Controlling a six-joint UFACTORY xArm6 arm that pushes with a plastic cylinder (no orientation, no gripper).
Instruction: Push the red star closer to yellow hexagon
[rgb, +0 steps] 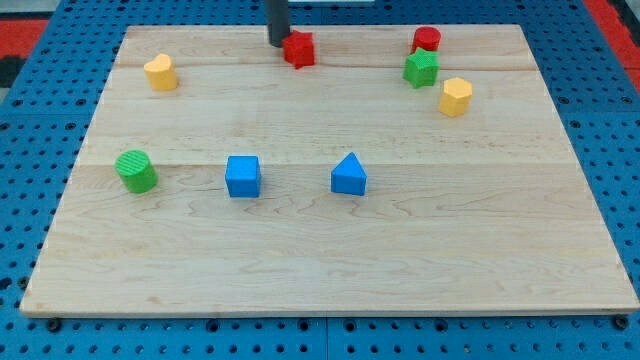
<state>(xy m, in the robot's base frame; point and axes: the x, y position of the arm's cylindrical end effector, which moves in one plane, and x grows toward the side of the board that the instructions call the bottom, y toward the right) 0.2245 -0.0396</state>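
The red star (299, 49) lies near the board's top edge, a little left of centre. My tip (277, 43) touches the star's left side, with the dark rod rising out of the view's top. The yellow hexagon (456, 96) sits at the upper right, well to the right of the star and slightly lower. A green star (421, 69) and a red cylinder (427, 40) stand between the red star and the hexagon.
A yellow heart (160, 72) lies at the upper left. A green cylinder (136, 171) sits at the left middle, with a blue cube (243, 176) and a blue triangle (349, 175) in the middle. The wooden board (330, 270) rests on a blue pegboard.
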